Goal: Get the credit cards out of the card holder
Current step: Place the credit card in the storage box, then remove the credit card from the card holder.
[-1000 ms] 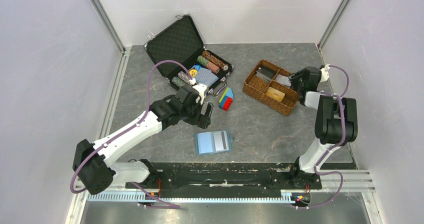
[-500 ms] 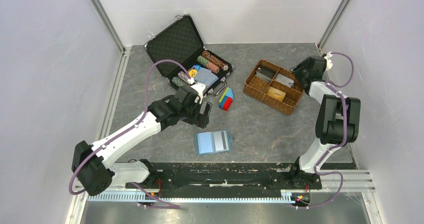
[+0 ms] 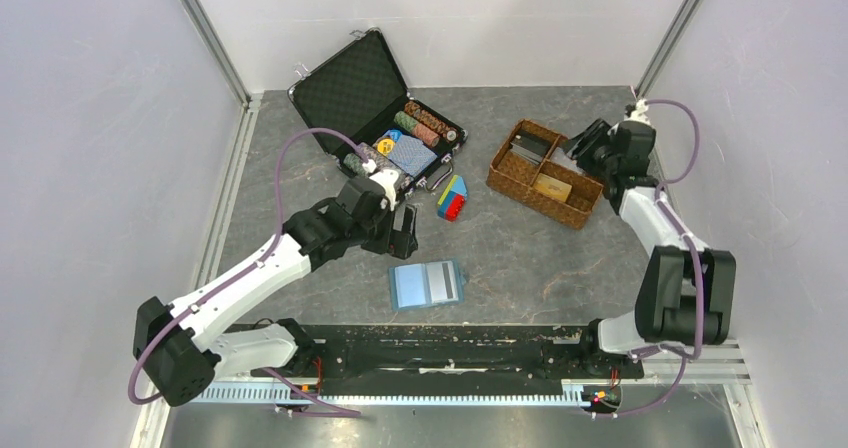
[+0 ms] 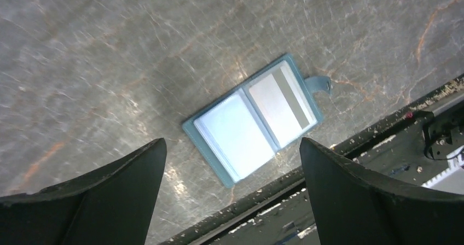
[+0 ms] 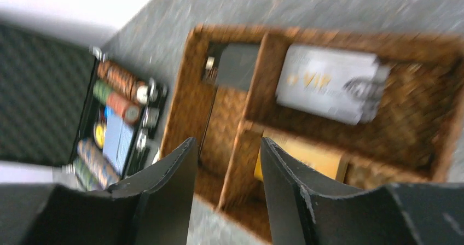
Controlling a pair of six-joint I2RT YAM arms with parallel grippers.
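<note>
Two thin plastic credit cards (image 5: 328, 83), one grey, one orange-yellow (image 5: 301, 157), lie in the brown wicker tray (image 5: 257, 42), the part-open, empty right fingers (image 5: 164, 190) having pulled clear, while the wide-spread left fingers (image 4: 109, 201) have edged nearer the open light-blue folding card holder (image 4: 254, 127) on the grey table (image 3: 520, 258), one pale card (image 4: 282, 105) apparently left inside.

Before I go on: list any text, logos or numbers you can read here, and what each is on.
"VIP": on the grey card in the wicker tray; its other print is blurred.
Orange-yellow card: nothing legible.
Card holder and the striped card in it: no text shows.
Poker chips: too small and blurred.
</note>
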